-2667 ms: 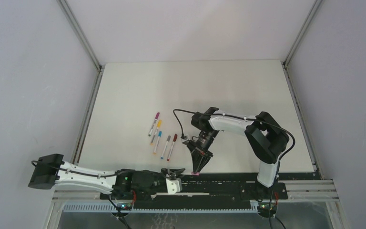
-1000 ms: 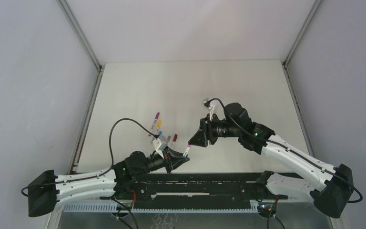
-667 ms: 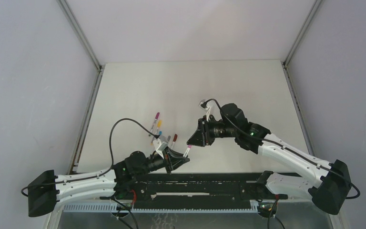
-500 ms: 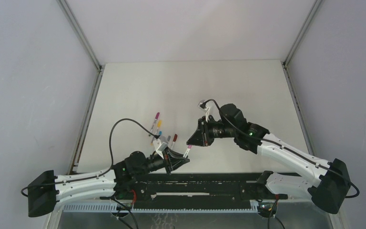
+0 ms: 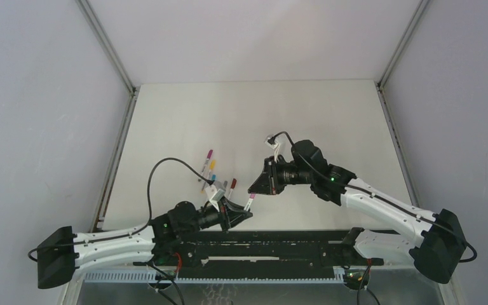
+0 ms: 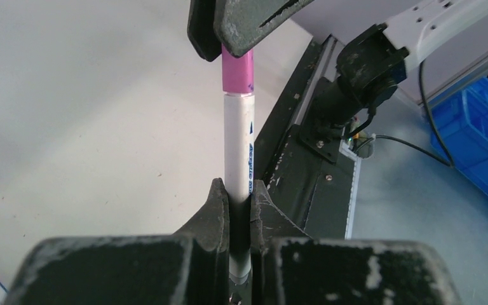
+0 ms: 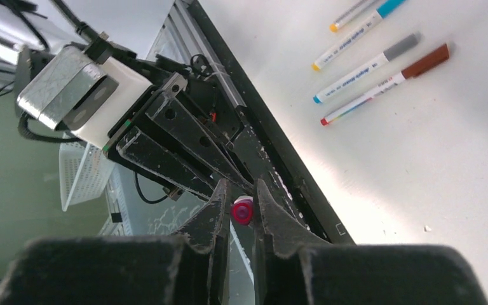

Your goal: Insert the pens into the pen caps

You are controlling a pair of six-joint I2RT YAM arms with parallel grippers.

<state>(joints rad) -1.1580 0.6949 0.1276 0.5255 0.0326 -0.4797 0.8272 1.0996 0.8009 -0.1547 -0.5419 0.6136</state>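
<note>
Where the top external view looks down on both arms, the left gripper (image 5: 240,211) and the right gripper (image 5: 253,190) meet tip to tip over the near part of the table (image 5: 260,114). 1 pen (image 5: 247,204) juts out of the left gripper and slants up toward the right gripper. A pink cap (image 5: 252,197) is at the pen's far end, right at the right gripper's fingertips.

In the left wrist view, the left gripper's 2 fingers are clamped on the pen's white barrel, which runs straight out ahead of them. The pink cap sits on the barrel's far end, in line with it, with a thin seam where the 2 meet. The right gripper's dark fingers close over the cap's outer half from the top of the picture. The table lies to the left and the black base rail (image 6: 318,140) to the right.

In the right wrist view, the right gripper's fingers are closed on the pink cap, seen end-on as a small round spot between them. The left gripper points back at it from just beyond. 4 other pens (image 7: 365,70) lie side by side on the table, well off to the upper right of the fingers, with caps on.
</note>
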